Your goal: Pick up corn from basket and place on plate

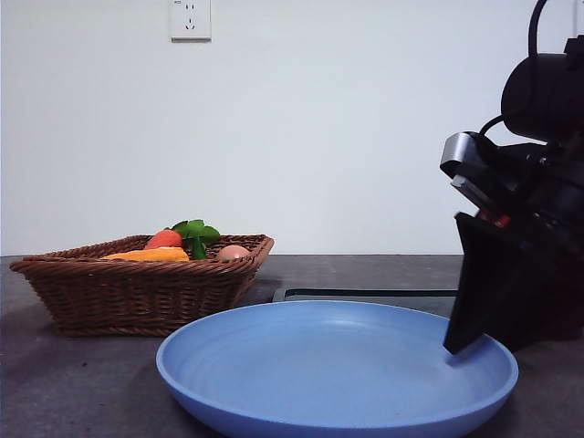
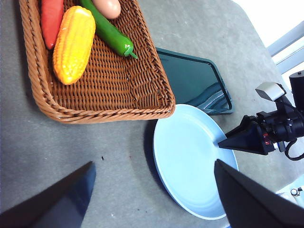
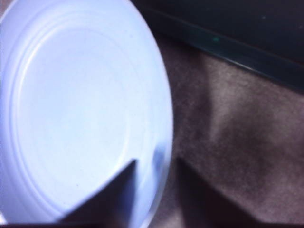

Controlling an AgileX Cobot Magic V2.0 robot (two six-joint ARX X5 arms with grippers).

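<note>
The corn (image 2: pixel 73 42), a bumpy yellow cob, lies in the brown wicker basket (image 2: pixel 109 85); in the front view the corn (image 1: pixel 151 255) just peeks over the rim of the basket (image 1: pixel 137 292) at the left. The light-blue plate (image 1: pixel 328 365) stands in front, bare. My right gripper (image 1: pixel 453 347) is at the plate's right rim, one jaw inside and one outside, closing on the plate (image 3: pixel 80 109) as seen by my right gripper (image 3: pixel 156 161). My left gripper (image 2: pixel 153 164) hangs open over the table between basket and plate (image 2: pixel 190 161), holding nothing.
In the basket also lie a red-orange carrot (image 2: pixel 50 19), a green pepper (image 2: pixel 111 35) and a pinkish egg-like ball (image 2: pixel 107 5). A flat black tray (image 2: pixel 194 80) sits behind the plate, touching its far edge. The right arm (image 2: pixel 280 123) reaches in from the plate's right side.
</note>
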